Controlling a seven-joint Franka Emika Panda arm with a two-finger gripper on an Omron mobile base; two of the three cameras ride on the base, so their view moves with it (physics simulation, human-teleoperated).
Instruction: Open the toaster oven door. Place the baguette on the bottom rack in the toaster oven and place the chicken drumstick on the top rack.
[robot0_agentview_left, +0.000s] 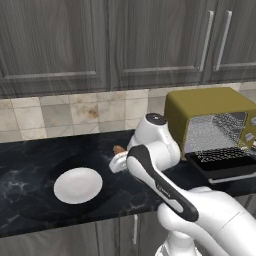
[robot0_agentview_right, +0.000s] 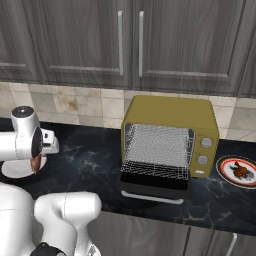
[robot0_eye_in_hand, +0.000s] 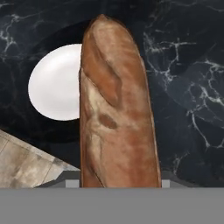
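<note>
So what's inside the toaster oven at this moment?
The toaster oven stands open, door folded down; two wire racks show, apparently bare, though the mesh partly screens the interior. The gripper holds the baguette outside it.

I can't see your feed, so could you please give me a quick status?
Jaws shut on the baguette, lifted above the counter beside the white plate. Toaster oven door down, racks bare. Chicken drumstick on its plate. Path unobstructed.
</note>
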